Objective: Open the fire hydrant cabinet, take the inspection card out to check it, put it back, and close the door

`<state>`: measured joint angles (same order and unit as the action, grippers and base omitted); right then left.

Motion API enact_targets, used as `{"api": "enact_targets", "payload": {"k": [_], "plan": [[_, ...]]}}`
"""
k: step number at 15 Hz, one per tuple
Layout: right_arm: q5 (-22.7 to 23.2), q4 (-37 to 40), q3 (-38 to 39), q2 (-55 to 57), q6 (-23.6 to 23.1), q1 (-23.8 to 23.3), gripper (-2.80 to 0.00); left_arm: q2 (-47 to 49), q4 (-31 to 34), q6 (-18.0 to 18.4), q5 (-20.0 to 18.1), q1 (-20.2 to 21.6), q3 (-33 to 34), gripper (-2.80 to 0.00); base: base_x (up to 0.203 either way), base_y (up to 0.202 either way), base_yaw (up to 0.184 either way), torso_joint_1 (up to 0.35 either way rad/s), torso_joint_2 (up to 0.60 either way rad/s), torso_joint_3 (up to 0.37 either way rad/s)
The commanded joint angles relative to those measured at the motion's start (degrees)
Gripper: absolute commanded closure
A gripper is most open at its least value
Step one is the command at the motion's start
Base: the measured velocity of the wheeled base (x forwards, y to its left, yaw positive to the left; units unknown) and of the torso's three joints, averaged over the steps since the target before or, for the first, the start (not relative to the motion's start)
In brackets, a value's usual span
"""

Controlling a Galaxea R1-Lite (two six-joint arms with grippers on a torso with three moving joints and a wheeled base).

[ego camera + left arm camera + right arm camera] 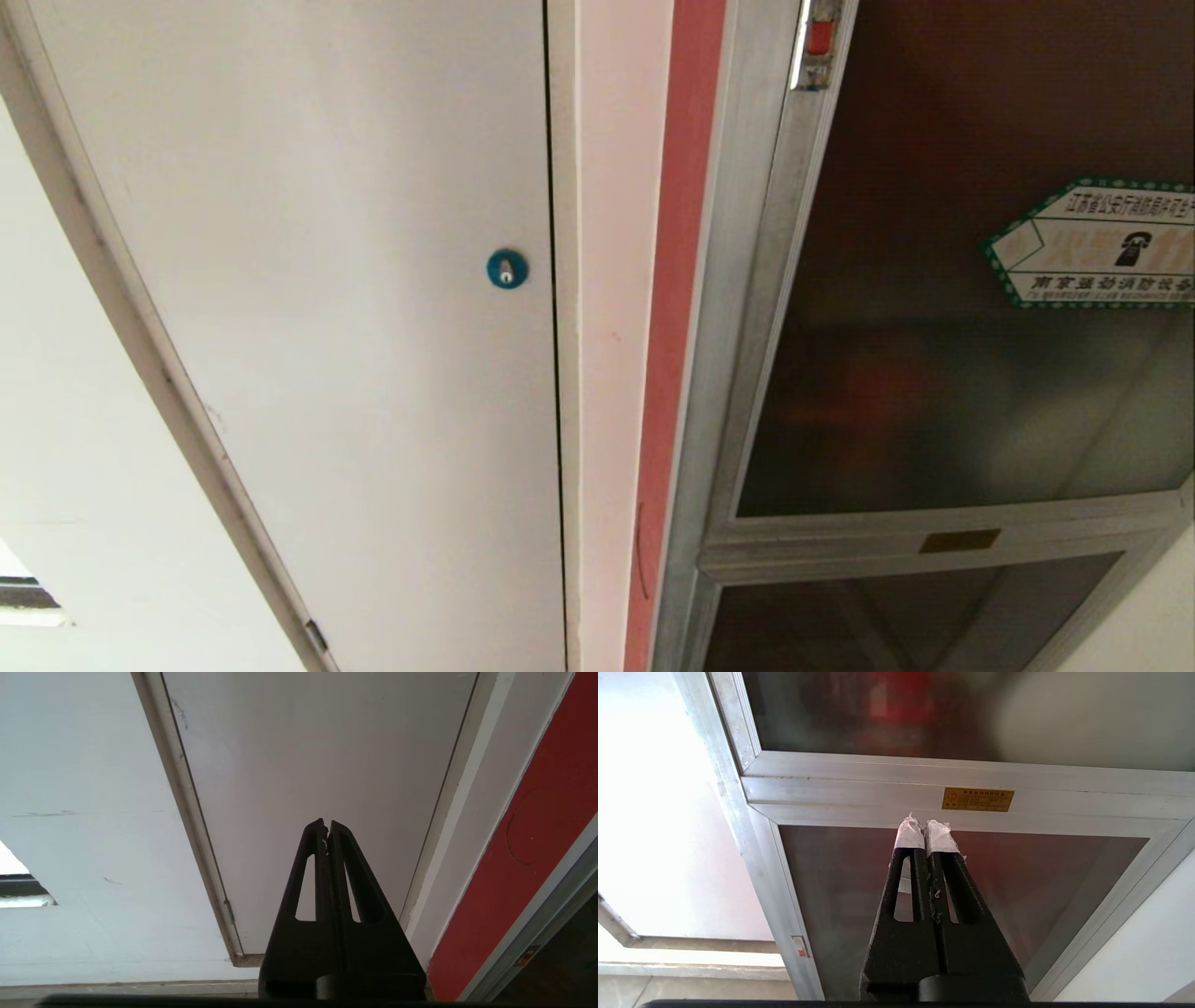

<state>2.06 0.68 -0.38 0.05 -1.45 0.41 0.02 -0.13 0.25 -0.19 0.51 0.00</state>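
Cabinet (747, 373) door (952, 373) closed, contents blurred.

Before you, the wall carries everything: a plain white wall panel (308, 280) with a small blue round lock (507, 269) near its right edge, then a pale strip and a red vertical band (680, 280). Right of that band the silver aluminium-framed fire hydrant cabinet (747, 327) sits in the wall, a small brass-coloured plate (959, 540) fixed on its crossbar.
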Motion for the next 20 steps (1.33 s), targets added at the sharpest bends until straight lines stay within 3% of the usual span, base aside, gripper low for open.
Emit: {"api": "enact_targets", "payload": {"k": [1,5,8,15,20], "plan": [[0.1,0.3,-1.4,0.0,0.0,0.0,0.0,0.0,0.0,0.0,0.0,0.0,0.1,0.0,0.0,0.0,0.0,0.0,0.0,0.0],[0.8,5.5,-13.4,4.6,0.3,0.0,0.0,0.1,0.0,0.0,0.0,0.0,0.1,0.0,0.0,0.0,0.0,0.0,0.0,0.0],[4.4,6.9,-22.6,14.1,0.3,0.2,0.0,0.0,0.0,0.0,0.0,0.0,0.1,0.0,0.0,0.0,0.0,0.0,0.0,0.0],[18.8,8.5,-49.9,45.3,0.4,0.3,0.0,0.1,0.0,0.0,0.0,0.0,0.1,0.0,0.0,0.0,0.0,0.0,0.0,0.0],[25.7,9.3,-65.7,57.7,2.8,2.3,0.0,0.1,0.0,0.0,0.0,0.0,0.1,0.0,0.0,0.0,0.0,0.0,0.0,0.0]]}}
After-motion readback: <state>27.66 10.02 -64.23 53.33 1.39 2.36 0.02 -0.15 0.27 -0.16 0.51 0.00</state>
